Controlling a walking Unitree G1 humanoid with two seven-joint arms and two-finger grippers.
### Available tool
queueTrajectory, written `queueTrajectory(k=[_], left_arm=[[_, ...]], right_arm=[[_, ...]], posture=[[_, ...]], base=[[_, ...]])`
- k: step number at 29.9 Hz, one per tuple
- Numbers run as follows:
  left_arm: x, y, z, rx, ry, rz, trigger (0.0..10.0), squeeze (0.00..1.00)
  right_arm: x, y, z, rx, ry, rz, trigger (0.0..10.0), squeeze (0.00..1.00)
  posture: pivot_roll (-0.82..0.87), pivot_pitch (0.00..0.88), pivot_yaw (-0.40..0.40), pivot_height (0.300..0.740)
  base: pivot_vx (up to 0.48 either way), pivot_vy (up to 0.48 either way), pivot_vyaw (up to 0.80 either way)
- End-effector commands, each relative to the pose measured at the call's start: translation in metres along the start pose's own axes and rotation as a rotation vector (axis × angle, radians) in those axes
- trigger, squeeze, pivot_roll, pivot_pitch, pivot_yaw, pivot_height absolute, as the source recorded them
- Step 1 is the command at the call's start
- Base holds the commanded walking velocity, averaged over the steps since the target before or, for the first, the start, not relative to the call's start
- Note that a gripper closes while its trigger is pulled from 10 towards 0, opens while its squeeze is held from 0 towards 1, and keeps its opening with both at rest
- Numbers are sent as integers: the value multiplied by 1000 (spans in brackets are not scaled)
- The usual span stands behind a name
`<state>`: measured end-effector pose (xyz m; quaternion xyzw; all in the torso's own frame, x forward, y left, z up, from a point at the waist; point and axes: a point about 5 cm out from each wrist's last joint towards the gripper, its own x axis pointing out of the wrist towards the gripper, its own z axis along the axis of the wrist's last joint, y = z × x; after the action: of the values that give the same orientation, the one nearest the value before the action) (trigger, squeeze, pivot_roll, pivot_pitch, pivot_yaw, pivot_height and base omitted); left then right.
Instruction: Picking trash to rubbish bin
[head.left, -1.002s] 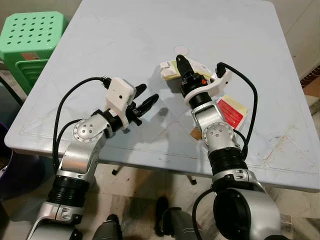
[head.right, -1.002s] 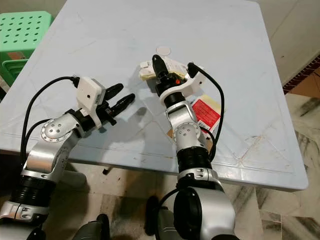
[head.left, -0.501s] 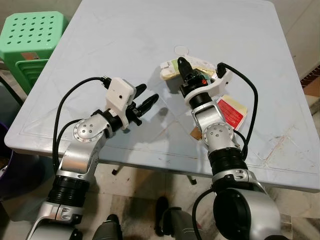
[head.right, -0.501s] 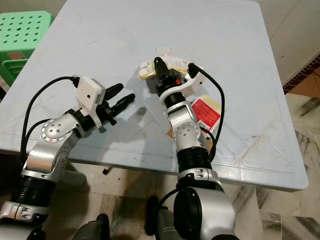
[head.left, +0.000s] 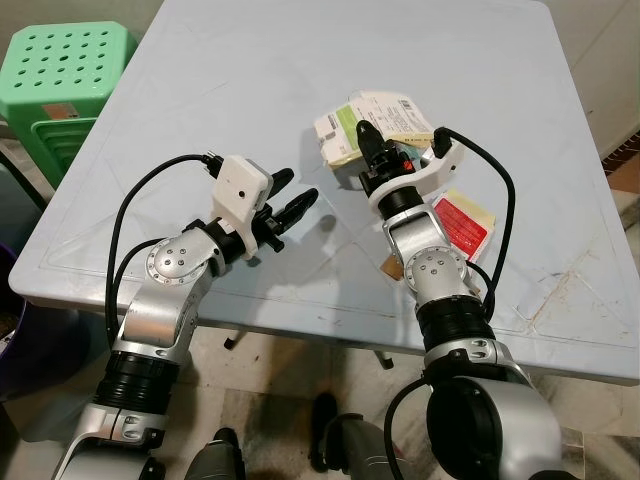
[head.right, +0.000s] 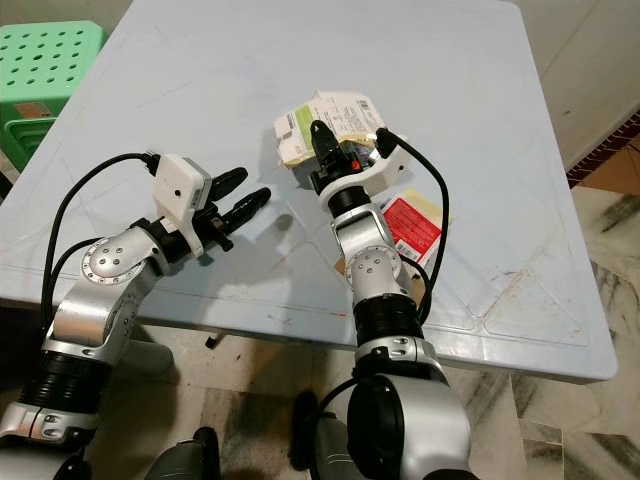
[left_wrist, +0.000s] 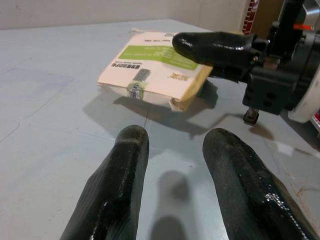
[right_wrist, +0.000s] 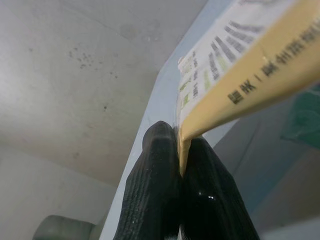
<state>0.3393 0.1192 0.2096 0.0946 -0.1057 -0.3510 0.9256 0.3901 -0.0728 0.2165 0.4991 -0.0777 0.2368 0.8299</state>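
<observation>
**Right gripper lifts a flat packet off the table**

The right gripper (head.left: 368, 137) has its two fingers (right_wrist: 160, 195) pressed together on the edge of a flat cream packet (head.left: 352, 124) with a green band and a white printed label. The packet hangs tilted above the pale blue table (head.left: 250, 70), throwing a shadow on the top below it, as the left wrist view shows.

The left gripper (head.left: 292, 194) hovers just above the table, near the packet and pointing toward it. Its fingers (left_wrist: 120, 180) stand apart with nothing between them.

A red and white sachet (head.left: 460, 222) lies on the table just beside the right forearm, on a pale yellow slip. A small brown scrap (head.left: 391, 268) lies near the table's front edge, partly under that arm.

A green plastic stool (head.left: 58, 75) with a holed seat stands off the table's far left corner
</observation>
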Motion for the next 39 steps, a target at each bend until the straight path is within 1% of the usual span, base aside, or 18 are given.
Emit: queueTrajectory(k=[1, 4, 7, 9, 11, 15, 19, 20, 21, 23, 25, 28, 30, 32, 35, 37, 38, 39], left_arm=[[2, -2, 8, 7, -26, -17, 10000, 0], [1, -1, 11, 1, -36, -11, 10000, 0], [0, 2, 12, -15, -47, 2, 10000, 0], [-1, 3, 13, -18, -49, 6, 10000, 0], [-2, 6, 16, -27, -63, 21, 10000, 0], [-3, 9, 19, -32, -75, 34, 10000, 0], [-5, 12, 22, -40, -89, 54, 10000, 0], [-5, 12, 22, -40, -89, 54, 10000, 0], [-6, 13, 23, -49, -98, 73, 10000, 0], [-7, 14, 24, -55, -102, 82, 10000, 0], [-9, 16, 25, -75, -116, 117, 10000, 0], [-10, 17, 25, -80, -120, 128, 10000, 0], [-15, 20, 27, -108, -143, 202, 10000, 0], [-21, 21, 29, -108, -172, 264, 10000, 0], [-24, 22, 29, -114, -184, 294, 10000, 0], [-30, 20, 29, -130, -199, 352, 10000, 0], [-30, 20, 29, -130, -199, 352, 10000, 0], [-34, 14, 28, -119, -203, 348, 10000, 0]], right_arm=[[-7, -6, -3, -46, -1, -6, 0, 0], [-10, -6, 4, -112, -17, 25, 0, 0], [-19, -6, 21, -263, -53, 53, 0, 0], [-21, -6, 25, -289, -67, 58, 0, 0], [-29, -4, 44, -393, -108, 84, 0, 0], [-34, 0, 59, -463, -150, 95, 0, 0], [-42, 12, 80, -599, -202, 122, 275, 0], [-42, 12, 80, -599, -202, 122, 275, 0], [-47, 15, 85, -672, -206, 123, 10000, 0], [-50, 15, 87, -701, -207, 118, 10000, 0], [-57, 16, 89, -794, -199, 117, 10000, 0], [-59, 17, 88, -819, -193, 118, 10000, 0], [-70, 23, 83, -957, -157, 160, 10000, 0], [-77, 26, 79, -1032, -140, 177, 10000, 0], [-79, 27, 78, -1046, -140, 169, 10000, 0], [-86, 25, 76, -1110, -142, 148, 10000, 0], [-86, 25, 76, -1110, -142, 148, 10000, 0], [-91, 22, 75, -1107, -147, 117, 10000, 0]], posture=[[54, 327, -99, 740], [54, 327, -99, 740], [59, 305, -96, 740], [60, 302, -96, 740], [61, 287, -95, 740], [56, 271, -93, 740], [52, 250, -89, 740], [52, 250, -89, 740], [51, 238, -88, 740], [50, 235, -86, 740], [46, 222, -81, 740], [46, 222, -81, 740], [42, 206, -73, 740], [39, 195, -67, 740], [39, 184, -65, 740], [37, 165, -58, 740], [37, 165, -58, 740], [38, 153, -57, 740]], base=[[0, 0, 0], [0, 0, 0], [0, 0, 0], [0, 0, 0], [0, 0, 0], [0, 0, 0], [0, 0, 0], [0, 0, 0], [0, 0, 0], [0, 0, 0], [0, 0, 0], [0, 0, 0], [0, 0, 0], [0, 0, 0], [0, 0, 0], [0, 0, 0], [0, 0, 0], [0, 0, 0]])
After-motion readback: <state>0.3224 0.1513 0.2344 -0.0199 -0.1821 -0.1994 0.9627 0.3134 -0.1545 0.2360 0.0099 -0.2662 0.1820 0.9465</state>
